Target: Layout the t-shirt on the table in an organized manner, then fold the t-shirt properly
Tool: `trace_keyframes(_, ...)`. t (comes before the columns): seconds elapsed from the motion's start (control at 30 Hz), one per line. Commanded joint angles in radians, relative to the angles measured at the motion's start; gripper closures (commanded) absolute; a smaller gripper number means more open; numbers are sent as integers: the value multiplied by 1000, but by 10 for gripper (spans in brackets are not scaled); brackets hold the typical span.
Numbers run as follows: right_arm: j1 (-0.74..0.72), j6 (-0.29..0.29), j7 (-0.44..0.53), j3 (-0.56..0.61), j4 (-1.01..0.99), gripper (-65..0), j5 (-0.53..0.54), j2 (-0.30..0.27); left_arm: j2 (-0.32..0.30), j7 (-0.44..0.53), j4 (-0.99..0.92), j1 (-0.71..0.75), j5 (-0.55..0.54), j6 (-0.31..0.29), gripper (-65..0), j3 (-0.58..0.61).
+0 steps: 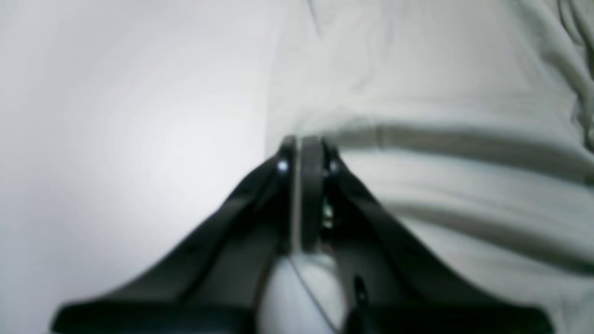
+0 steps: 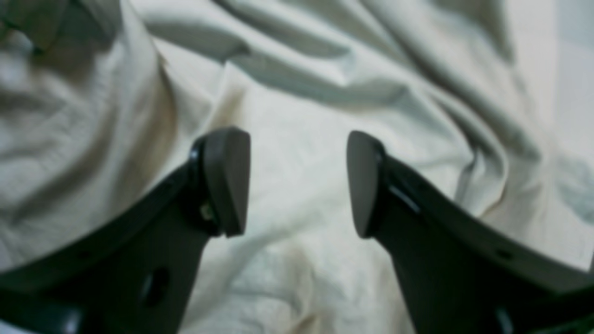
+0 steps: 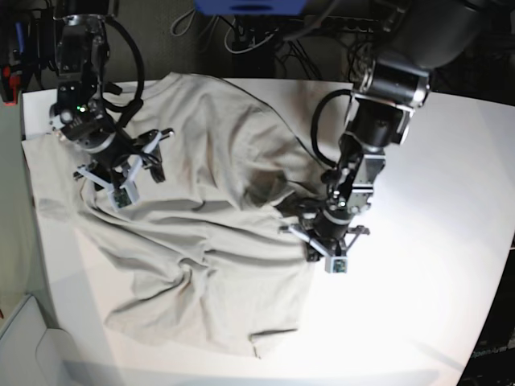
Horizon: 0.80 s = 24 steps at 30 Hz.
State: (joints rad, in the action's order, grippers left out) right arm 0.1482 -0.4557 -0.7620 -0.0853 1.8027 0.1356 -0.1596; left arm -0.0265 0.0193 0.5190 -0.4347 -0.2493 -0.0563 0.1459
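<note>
- Grey-beige cloth, the t-shirt (image 3: pixel 201 233), lies crumpled and only partly spread on the white desk (image 3: pixel 434 265), its bulk toward the base view's left and centre, one hem edge running toward the near desk edge.
- Left claw (image 1: pixel 304 153): closed, jaws pressed together at the shirt's right-hand border, apparently pinching a thin fold of the cloth; bare desk lies on its one side, shirt on the other.
- Right claw (image 2: pixel 297 183): jaws standing apart, holding nothing, hovering over wrinkled fabric at the shirt's far-left part.
- Governing relation: the two claws sit at opposite sides of the garment, so drawing them apart would probably flatten the cloth between them.
- Obstacles: none on the desk; a bunched ridge (image 3: pixel 269 193) beside the left claw remains to be smoothed.
</note>
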Motion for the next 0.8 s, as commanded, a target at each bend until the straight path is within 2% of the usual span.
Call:
trace_keyframes(0.0,-2,-2,20,-1,-2,-340,8,5,-28,-500,33,109,28,62,-39,2)
trace_keyframes(0.1,1,-2,23,-3,-45,-339,8,9,-31,-605,293,215,29,66,-39,2)
trace_keyframes(0.13,1,-2,23,-3,-57,-339,8,9,-33,-640,378,247,32,86,-39,2)
trace_keyframes(0.23,-3,-2,25,-5,-99,-339,8,9,-53,-718,571,314,29,195,-39,2)
trace_keyframes(0.3,-11,-2,26,-6,-134,-339,8,7,-56,-758,672,345,28,240,-39,2)
trace_keyframes(0.43,-34,-2,78,-6,-211,-339,5,-1,-59,-865,794,374,28,246,-39,-1)
trace_keyframes(0.53,-75,-2,114,-6,-306,-339,5,-28,-59,-927,869,411,28,246,-39,-73)
trace_keyframes(0.77,-266,-2,206,-6,-627,-339,5,-99,-60,-1000,1036,537,37,244,-39,-191)
